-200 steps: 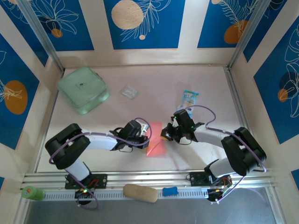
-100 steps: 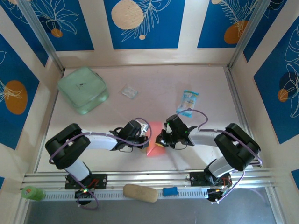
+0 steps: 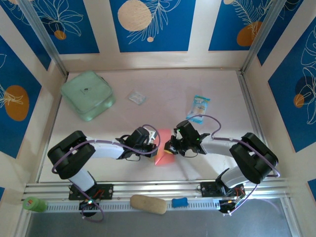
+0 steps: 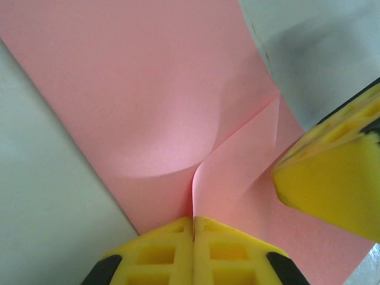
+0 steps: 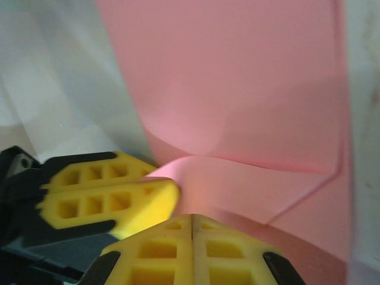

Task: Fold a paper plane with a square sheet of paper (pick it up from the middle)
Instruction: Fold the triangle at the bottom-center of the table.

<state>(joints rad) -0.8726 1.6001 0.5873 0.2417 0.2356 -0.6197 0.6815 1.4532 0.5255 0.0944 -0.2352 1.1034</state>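
square sheet of paper [image 3: 164, 153] on table [image 3: 222, 89], near centre, between both grippers, long axis near-far. left gripper [image 4: 193, 228] clamped shut on raised flap edge, from the left. right gripper [image 5: 191, 222] jaws together, tip over right half, no grip evident. thin matte salmon paper, soft curved bulge, one sharp diagonal crease. likely next: flatten bulge; right tip closer.

Both arms stretched low and inward from their bases, elbows bent outward, wrists nearly meeting mid-scene. The left tool [image 3: 156, 144] points right, its yellow pads [image 4: 160, 252] pressed flush together, with a fold of the square sheet of paper [image 4: 148, 89] nipped in the seam. The right tool [image 3: 170, 147] points left, pads [image 5: 228, 252] closed tight. The two tips sit just beside each other.
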